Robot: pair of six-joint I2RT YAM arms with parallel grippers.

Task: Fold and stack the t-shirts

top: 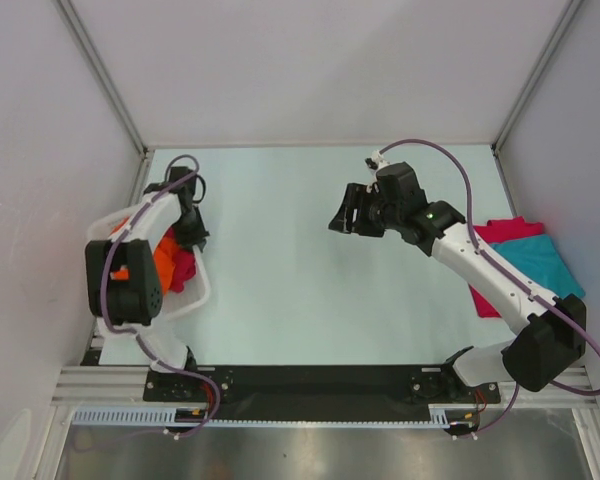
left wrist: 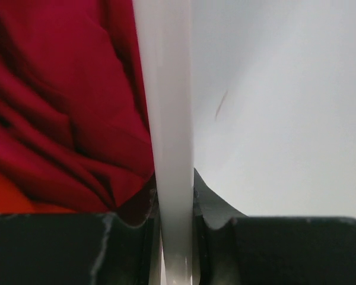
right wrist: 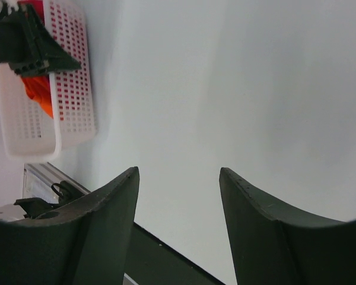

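A white mesh basket (top: pixel 202 285) at the table's left holds an orange t-shirt (top: pixel 164 262) and a crimson t-shirt (top: pixel 184 268). My left gripper (top: pixel 192 232) is shut on the basket's right wall (left wrist: pixel 166 119). In the left wrist view the jaws stand either side of that wall, with crimson cloth (left wrist: pixel 59 107) inside it. A teal t-shirt (top: pixel 542 262) lies on a crimson t-shirt (top: pixel 505 231) at the right edge. My right gripper (top: pixel 345 215) is open and empty above the table's middle, its fingertips (right wrist: pixel 130 178) apart.
The right wrist view shows the basket (right wrist: pixel 77 89) with orange cloth (right wrist: pixel 43 98) and my left gripper (right wrist: pixel 29 47) on it. Grey walls close in the table on three sides. A black rail (top: pixel 310 380) runs along the near edge.
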